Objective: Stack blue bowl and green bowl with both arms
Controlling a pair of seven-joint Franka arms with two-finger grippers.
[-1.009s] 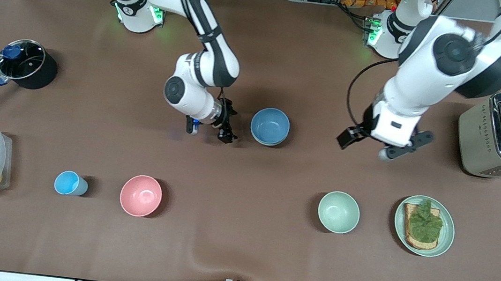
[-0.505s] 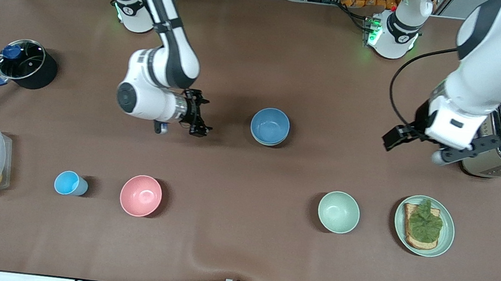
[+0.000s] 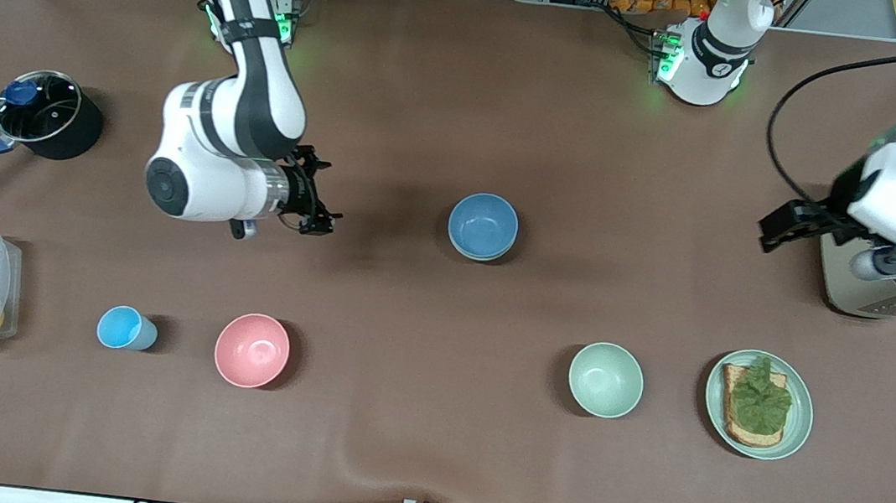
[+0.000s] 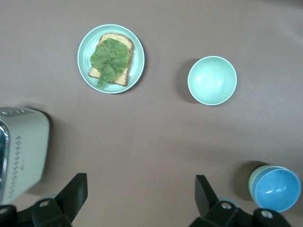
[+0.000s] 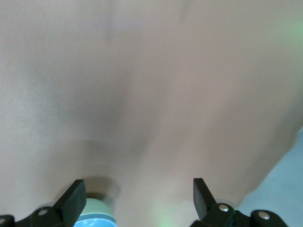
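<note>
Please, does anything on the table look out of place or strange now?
Nothing is spilled or tipped. One detail: the blue bowl already sits inside a green bowl, its rim showing underneath, while another green bowl stands alone nearer the camera.

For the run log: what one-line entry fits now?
stack: round matte blue bowl nested in sage-green bowl | left gripper: open, high over table | right gripper: open, over table

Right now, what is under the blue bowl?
The blue bowl sits nested in a green bowl; only that bowl's rim shows around it, and the rest is covered.
</note>
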